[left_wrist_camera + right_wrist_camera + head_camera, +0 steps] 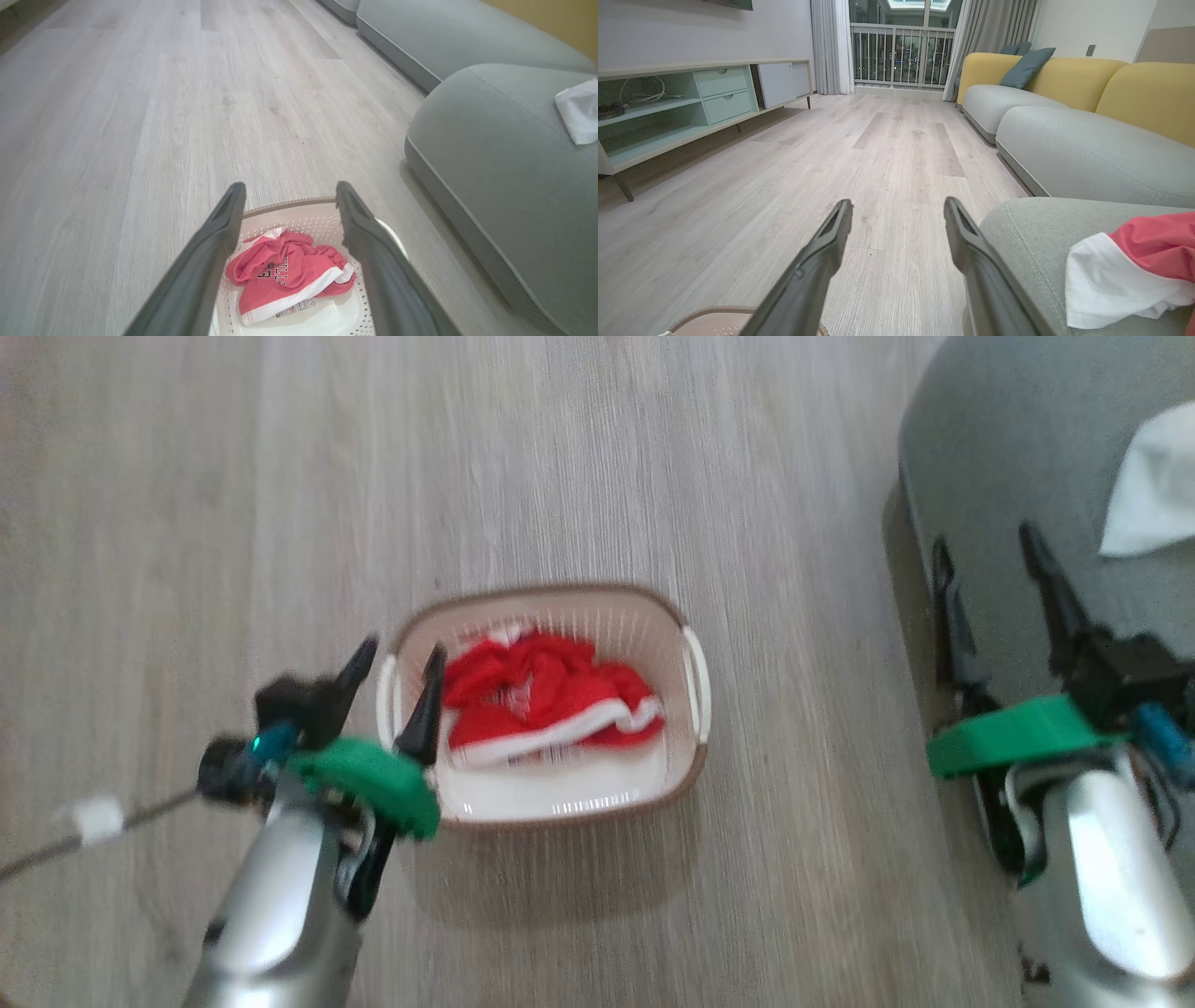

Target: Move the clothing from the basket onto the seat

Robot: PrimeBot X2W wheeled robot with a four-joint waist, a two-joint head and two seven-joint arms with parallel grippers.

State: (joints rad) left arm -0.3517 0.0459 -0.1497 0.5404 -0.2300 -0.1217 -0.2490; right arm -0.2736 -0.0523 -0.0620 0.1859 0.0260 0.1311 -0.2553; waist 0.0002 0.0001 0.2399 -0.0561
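Note:
The cream basket [560,803] stands on the wood floor with crumpled red clothing [551,700] with white trim inside; the left wrist view looks down at that clothing [285,277] and the basket [299,217]. My left gripper [400,663] hovers open over the basket's left handle, holding nothing; its fingers [219,233] frame the garment. The grey-green seat [1008,457] lies at the right with a white-and-red garment [1153,476] on it, also seen as a garment [1134,268] on the seat [1031,233]. My right gripper [985,546] is open and bare over the seat's left edge.
A grey and yellow sofa [1064,140] runs along the right behind the seat. A low pale-green shelf unit [691,102] stands along the left wall. A cable with a white tag [98,819] trails from my left wrist. Wood floor [280,504] spreads around the basket.

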